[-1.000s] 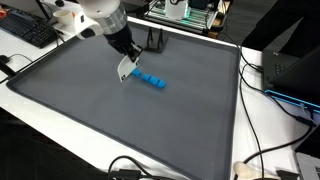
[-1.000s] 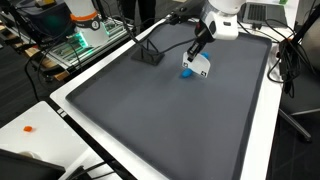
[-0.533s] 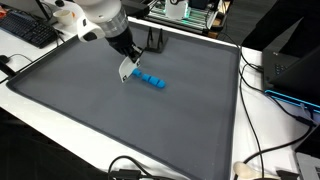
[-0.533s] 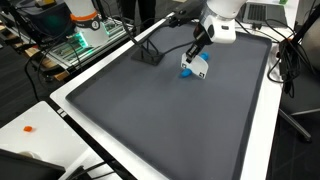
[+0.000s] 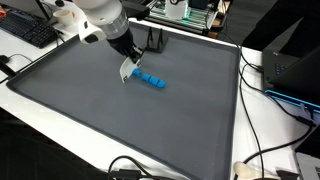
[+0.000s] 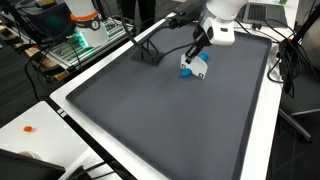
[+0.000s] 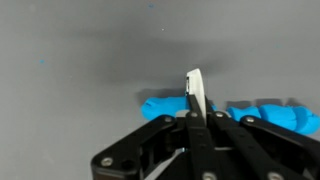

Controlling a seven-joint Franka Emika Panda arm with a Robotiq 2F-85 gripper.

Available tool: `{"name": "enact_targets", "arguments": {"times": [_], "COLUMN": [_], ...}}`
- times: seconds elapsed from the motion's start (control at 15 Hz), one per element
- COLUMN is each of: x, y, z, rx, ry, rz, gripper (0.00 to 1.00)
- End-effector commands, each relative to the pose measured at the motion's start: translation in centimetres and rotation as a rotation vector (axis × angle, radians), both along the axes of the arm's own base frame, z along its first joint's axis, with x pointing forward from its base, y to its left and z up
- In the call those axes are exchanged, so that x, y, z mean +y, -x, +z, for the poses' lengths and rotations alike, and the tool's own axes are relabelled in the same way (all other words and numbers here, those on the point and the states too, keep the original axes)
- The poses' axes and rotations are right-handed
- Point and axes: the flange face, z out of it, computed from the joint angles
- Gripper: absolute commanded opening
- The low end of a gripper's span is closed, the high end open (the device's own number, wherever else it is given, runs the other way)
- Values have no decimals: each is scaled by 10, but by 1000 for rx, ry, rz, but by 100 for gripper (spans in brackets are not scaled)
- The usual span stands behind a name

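Observation:
My gripper (image 5: 128, 64) is low over the grey mat (image 5: 120, 120) and shut on a thin white flat piece (image 5: 124, 72). The piece hangs edge-on from the fingers. In the wrist view it (image 7: 195, 92) stands upright between the closed fingers of the gripper (image 7: 195, 116). A blue elongated knobbly object (image 5: 153, 80) lies on the mat right beside the white piece, which seems to cross it partway along. The blue object (image 7: 270, 116) runs across behind the fingers in the wrist view. In an exterior view the gripper (image 6: 197, 52) holds the white piece (image 6: 201, 67) next to the blue object (image 6: 186, 72).
A small black stand (image 5: 157, 43) sits at the mat's far edge, also in an exterior view (image 6: 148, 53). A keyboard (image 5: 27, 31), cables (image 5: 262, 160) and a green-lit metal frame (image 6: 84, 38) lie off the mat. A dark grey border (image 6: 262, 120) rims the mat.

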Motion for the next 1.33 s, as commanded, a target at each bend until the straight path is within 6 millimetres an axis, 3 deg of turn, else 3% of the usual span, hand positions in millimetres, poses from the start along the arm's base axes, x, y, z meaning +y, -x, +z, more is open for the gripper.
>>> {"name": "enact_targets", "arguments": {"times": [0.0,1.27], "x": [2,1], "y": [8,10], "z": [-17,5], "rx": [48,36], "ry": [-72,-60], "rz": [15,12], "gripper": [1,1]}}
